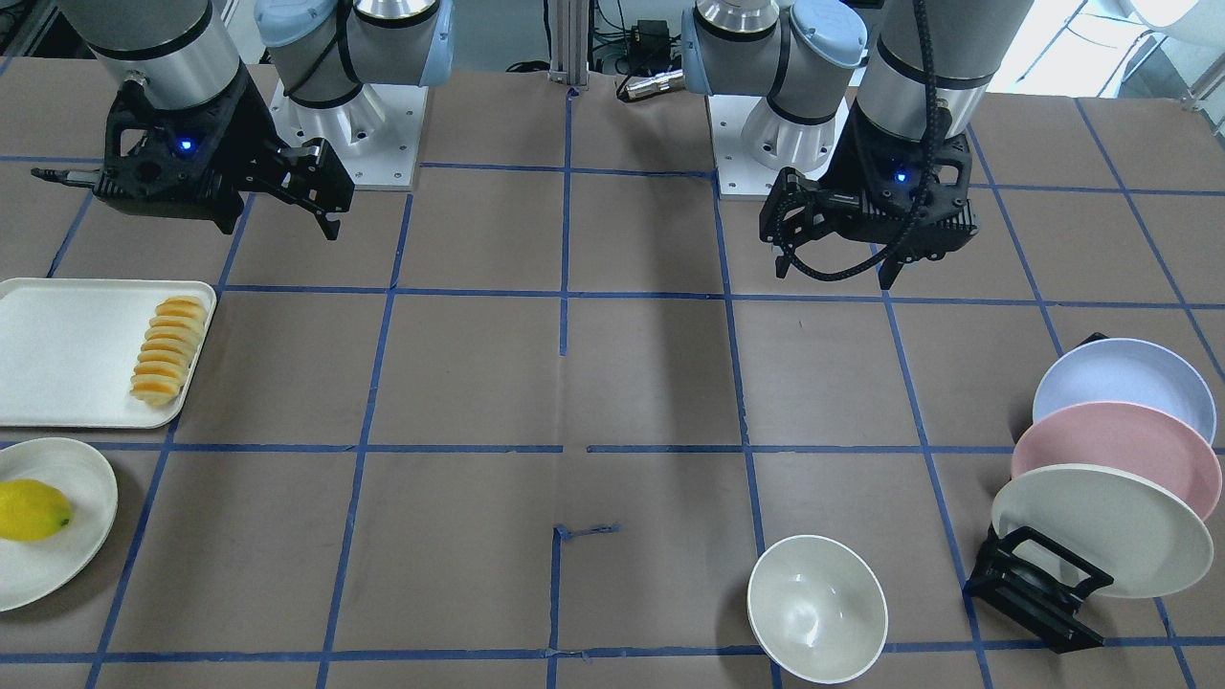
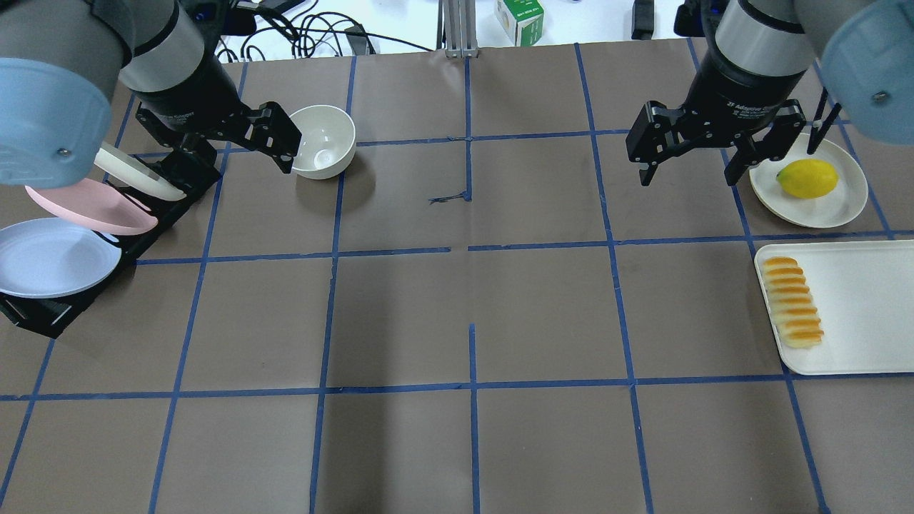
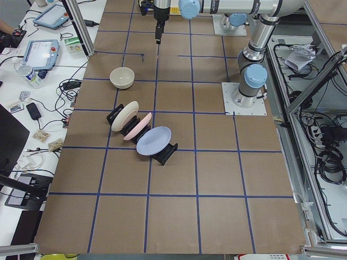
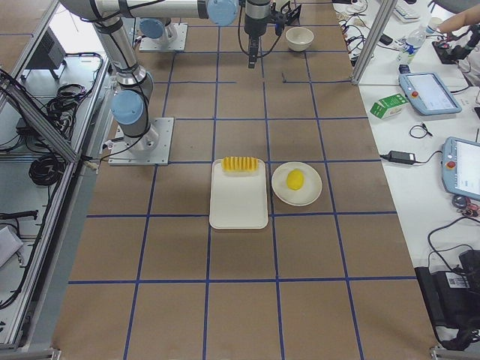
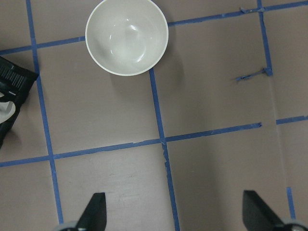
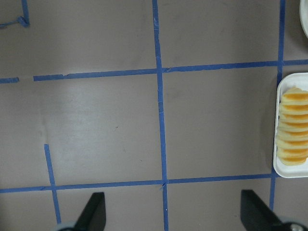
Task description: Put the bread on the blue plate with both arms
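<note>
The bread (image 2: 791,301) is a row of orange-crusted slices. It lies at the left edge of a white tray (image 2: 857,307) on the right, and also shows in the front view (image 1: 165,349) and the right wrist view (image 6: 293,127). The blue plate (image 2: 50,257) leans in a black rack (image 2: 43,314) at far left, in front of a pink plate (image 1: 1110,450) and a cream plate (image 1: 1101,526). My left gripper (image 2: 285,146) hovers open and empty beside a white bowl (image 2: 323,140). My right gripper (image 2: 687,171) hovers open and empty, left of the lemon plate and beyond the bread.
A yellow lemon (image 2: 807,178) lies on a cream plate (image 2: 842,207) beyond the tray. The white bowl (image 5: 127,36) stands empty. Brown table paper with a blue tape grid (image 2: 471,250) spans the middle.
</note>
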Robot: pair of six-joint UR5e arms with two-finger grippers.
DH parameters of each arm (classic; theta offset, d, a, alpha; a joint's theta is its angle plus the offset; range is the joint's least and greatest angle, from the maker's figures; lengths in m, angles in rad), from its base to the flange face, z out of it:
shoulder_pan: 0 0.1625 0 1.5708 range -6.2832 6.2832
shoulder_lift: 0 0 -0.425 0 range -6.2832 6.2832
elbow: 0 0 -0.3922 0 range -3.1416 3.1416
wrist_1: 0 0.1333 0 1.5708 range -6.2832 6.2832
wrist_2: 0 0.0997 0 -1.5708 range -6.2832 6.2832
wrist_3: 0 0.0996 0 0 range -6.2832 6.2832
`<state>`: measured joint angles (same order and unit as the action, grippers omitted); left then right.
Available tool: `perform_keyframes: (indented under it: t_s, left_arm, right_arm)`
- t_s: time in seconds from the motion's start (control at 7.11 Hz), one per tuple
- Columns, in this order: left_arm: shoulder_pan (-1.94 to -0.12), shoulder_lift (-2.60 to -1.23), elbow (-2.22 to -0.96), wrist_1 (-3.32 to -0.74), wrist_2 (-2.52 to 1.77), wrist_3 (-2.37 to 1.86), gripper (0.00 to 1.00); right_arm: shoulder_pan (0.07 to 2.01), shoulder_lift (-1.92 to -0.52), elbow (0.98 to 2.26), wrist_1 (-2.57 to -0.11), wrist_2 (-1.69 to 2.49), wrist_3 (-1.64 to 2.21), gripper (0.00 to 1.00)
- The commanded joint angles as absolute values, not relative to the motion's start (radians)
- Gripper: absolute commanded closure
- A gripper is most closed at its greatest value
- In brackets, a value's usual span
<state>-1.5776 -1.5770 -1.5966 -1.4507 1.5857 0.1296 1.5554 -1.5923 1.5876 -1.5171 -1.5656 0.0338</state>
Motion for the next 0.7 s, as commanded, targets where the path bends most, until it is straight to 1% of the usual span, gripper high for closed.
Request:
perform_keyframes:
  t_s: [0.0, 0.14, 0.28, 0.56]
  left_arm:
    - [-1.58, -1.577, -1.6, -1.451, 1.592, 0.127, 0.0]
    - [-1.577, -1.572, -1.609, -1.451, 1.595, 0.121, 0.0]
    - [-1.53, -1.572, -1.611, -1.448, 1.611, 0.089, 0.0]
    - [-1.285, -1.574, -1.623, -1.45, 1.722, 0.077, 0.0]
  right_arm:
    - [1.555, -1.592, 1.589, -1.516, -1.565, 0.034, 0.0]
    - [1.555, -1.592, 1.589, -1.516, -1.566, 0.034, 0.0]
    - [1.555, -1.592, 1.591, -1.511, -1.572, 0.032, 0.0]
    - [1.552, -1.586, 1.592, -1.512, -1.586, 0.032, 0.0]
